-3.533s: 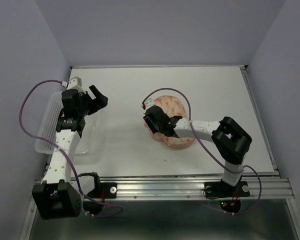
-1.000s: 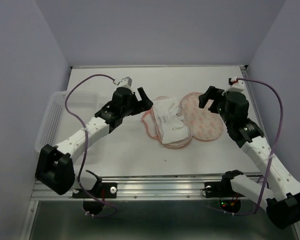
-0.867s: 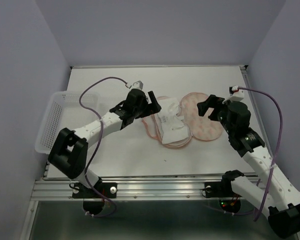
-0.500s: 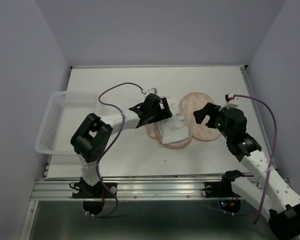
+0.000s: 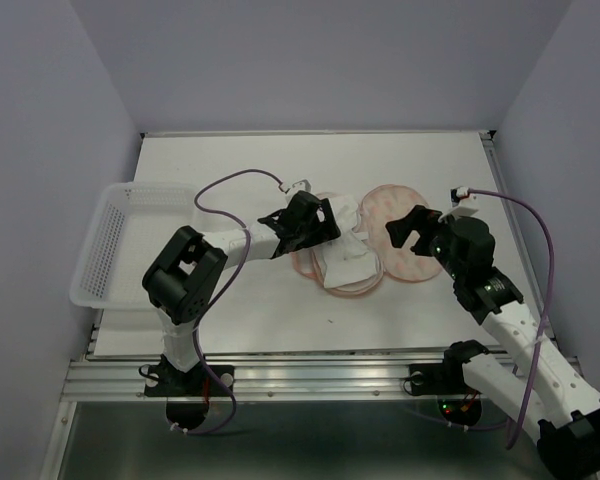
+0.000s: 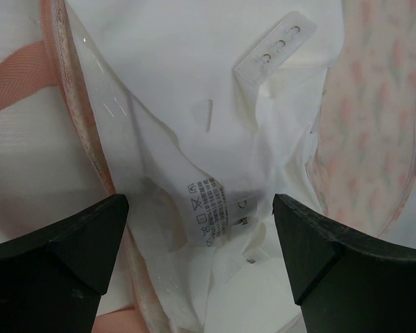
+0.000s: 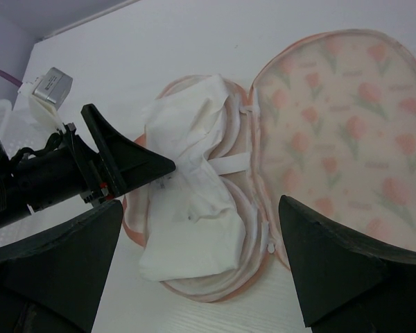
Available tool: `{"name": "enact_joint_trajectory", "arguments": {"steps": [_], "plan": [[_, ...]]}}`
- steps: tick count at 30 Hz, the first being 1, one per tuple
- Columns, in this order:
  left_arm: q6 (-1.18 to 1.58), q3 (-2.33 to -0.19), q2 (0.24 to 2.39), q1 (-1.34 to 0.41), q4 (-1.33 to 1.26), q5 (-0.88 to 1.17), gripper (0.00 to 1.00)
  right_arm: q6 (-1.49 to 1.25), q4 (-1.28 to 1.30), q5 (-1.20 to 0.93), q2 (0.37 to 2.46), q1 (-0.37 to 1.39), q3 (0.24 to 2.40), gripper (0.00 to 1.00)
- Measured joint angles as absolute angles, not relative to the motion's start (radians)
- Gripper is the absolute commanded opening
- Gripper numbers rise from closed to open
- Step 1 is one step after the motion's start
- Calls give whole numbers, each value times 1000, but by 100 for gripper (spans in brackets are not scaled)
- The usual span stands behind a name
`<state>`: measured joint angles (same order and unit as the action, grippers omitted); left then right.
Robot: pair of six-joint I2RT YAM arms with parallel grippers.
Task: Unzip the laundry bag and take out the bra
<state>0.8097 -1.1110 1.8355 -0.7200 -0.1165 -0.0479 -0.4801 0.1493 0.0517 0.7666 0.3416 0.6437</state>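
At the far left a clear plastic mesh basket (image 5: 98, 240) sits on the edge of the white table (image 5: 240, 165), well apart from everything else. A purple cable (image 5: 225, 182) loops over the left arm, which reaches across toward the middle. The left gripper (image 5: 330, 222) has its jaws spread wide, with nothing between them. It hangs right over the bra (image 5: 348, 258); whether the fingertips (image 6: 107, 218) touch the cloth is hard to tell from the wrist view.

The bra lies crumpled in the left half of the laundry bag (image 7: 333, 132). The bag is unzipped and lies spread flat like a clamshell, with its right half bare. The right gripper (image 5: 407, 226), also wide open and holding nothing, hovers above that bare half.

The bra is soft, white and rumpled, with a printed care label (image 6: 211, 202) and a narrow translucent strip (image 6: 274, 50) bearing three small eyelets. The bag is padded, peanut-shaped and peach-pink, printed with small pink tulips and edged by a pink zipper rim (image 7: 258, 173).
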Motion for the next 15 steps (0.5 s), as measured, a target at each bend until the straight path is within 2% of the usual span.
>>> {"name": "enact_joint_trajectory", "arguments": {"steps": [15], "plan": [[794,-1115,1835,-720,-81,-99,98,-478,149,39,773,342,638,100]]}}
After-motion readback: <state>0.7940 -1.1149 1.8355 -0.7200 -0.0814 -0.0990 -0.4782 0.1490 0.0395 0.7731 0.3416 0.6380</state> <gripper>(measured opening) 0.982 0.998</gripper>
